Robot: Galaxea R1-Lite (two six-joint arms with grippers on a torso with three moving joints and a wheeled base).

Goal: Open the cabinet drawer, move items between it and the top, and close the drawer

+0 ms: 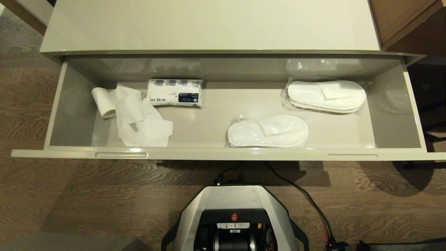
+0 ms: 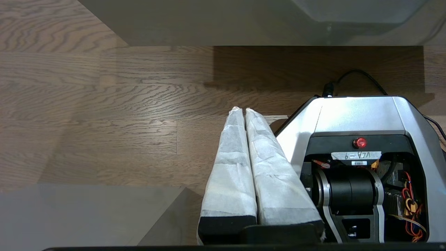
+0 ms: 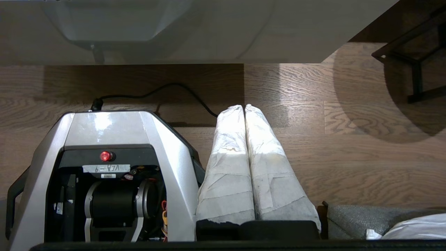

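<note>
The cabinet drawer (image 1: 223, 153) stands pulled out in the head view, below the glossy cream top (image 1: 209, 26), which is bare. Inside lie a white paper roll (image 1: 103, 101) with its loose tail (image 1: 141, 120) at the left, one wrapped slipper pair (image 1: 267, 131) near the front, and another slipper pair (image 1: 327, 96) at the back right. Neither arm shows in the head view. My left gripper (image 2: 243, 109) hangs shut and empty over the floor beside my base. My right gripper (image 3: 244, 106) hangs shut and empty on the base's other side.
A white packet with a blue label (image 1: 175, 92) lies in the drawer beside the roll. Brown wooden furniture (image 1: 407, 24) stands at the cabinet's right. My base (image 1: 233, 216) sits on the wood floor before the drawer, with a black cable (image 1: 306, 198) trailing right. A dark frame (image 3: 414, 66) stands nearby.
</note>
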